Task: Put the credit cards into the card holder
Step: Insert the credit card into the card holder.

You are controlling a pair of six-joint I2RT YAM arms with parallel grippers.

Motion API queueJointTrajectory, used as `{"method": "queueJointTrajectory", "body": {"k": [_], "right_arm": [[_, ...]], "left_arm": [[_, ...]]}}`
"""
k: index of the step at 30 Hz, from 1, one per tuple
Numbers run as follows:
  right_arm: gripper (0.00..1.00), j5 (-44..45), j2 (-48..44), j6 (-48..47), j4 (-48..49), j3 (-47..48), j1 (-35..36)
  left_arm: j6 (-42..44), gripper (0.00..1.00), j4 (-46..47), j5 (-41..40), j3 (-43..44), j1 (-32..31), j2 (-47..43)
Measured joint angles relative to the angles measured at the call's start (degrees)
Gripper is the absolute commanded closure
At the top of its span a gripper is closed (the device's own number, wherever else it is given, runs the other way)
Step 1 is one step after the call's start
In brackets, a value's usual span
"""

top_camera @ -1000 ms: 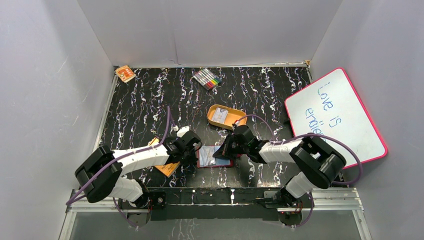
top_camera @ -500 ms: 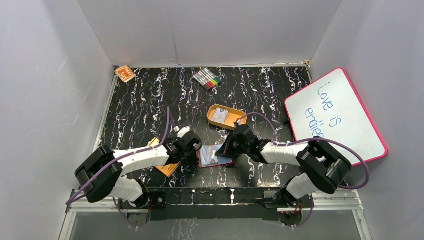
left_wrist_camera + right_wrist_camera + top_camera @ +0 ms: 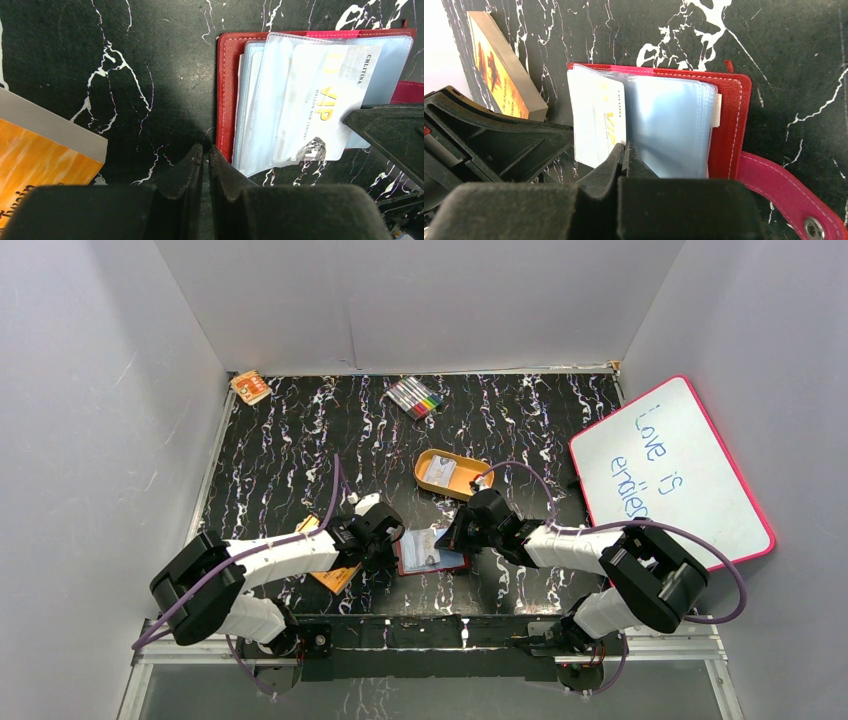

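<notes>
Clamped right gripper (image 3: 624, 150) on lower corner of credit card (image 3: 599, 120), left of centre in right wrist view, card partly inside a clear pocket of the open card holder (image 3: 730, 125). Set left gripper (image 3: 205, 155), fingers together, just beside its red left edge.

The red card holder (image 3: 730, 125) lies open on the desk (image 3: 125, 50), bluish-clear pockets fanned up, snap tab out sideways. A whitish credit card (image 3: 320, 95) with gold VIP print sits partly inside one pocket
</notes>
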Motion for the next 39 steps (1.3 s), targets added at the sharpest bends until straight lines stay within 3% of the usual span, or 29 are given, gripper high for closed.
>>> {"method": "queueJointTrajectory", "body": {"k": [23,28,39], "right_arm": [[1.0,-5.9,5.6,2.9,5.8,0.1,-0.1],[0.85,-7.1,5.6,1.6,5.5,1.2,-0.1],[0.62,-9.2,6.7,-1.0,3.7,3.2,-0.1]], "left_arm": [[0.0,0.92,1.1,1.4,0.1,0.0,0.7],[0.5,0.92,1.1,1.4,0.2,0.0,0.8],[0.7,0.92,0.9,1.4,0.3,0.0,0.9]]}}
